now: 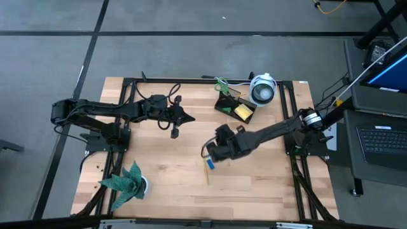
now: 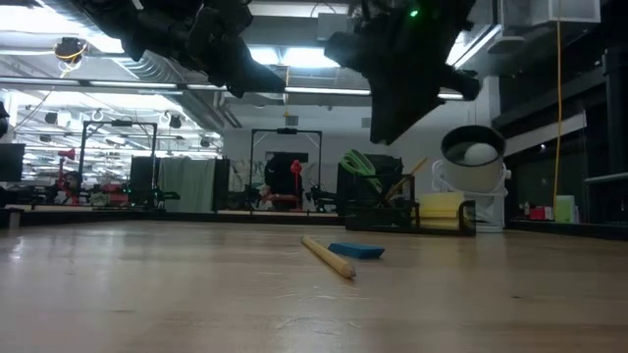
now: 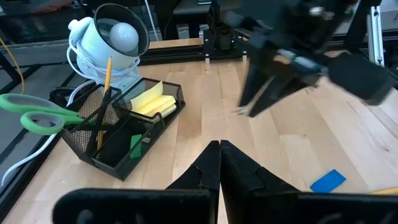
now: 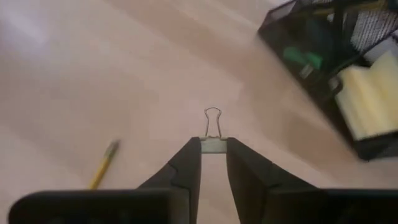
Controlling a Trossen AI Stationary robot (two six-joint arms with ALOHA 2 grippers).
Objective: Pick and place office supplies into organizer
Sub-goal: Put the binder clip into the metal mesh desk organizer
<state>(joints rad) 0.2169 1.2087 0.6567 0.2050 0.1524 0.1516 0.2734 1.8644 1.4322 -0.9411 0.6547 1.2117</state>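
**Right hand carrying a binder clip toward the organizer**

The right hand (image 4: 214, 148) is clamping a small binder clip (image 4: 213, 130) by its body, wire loops pointing forward, above the counter (image 1: 254, 184). The carry looks to be under way; next it likely needs lining up over a free compartment of the black mesh organizer (image 3: 118, 134) before releasing. The organizer is already holding the green scissors (image 3: 37, 115), a yellow sticky-note pad (image 3: 152, 102) and one pencil. Another pencil (image 2: 329, 258) and a blue block (image 2: 357, 251) are lying on the counter. The left hand (image 3: 219, 163) is waiting, fingers together.
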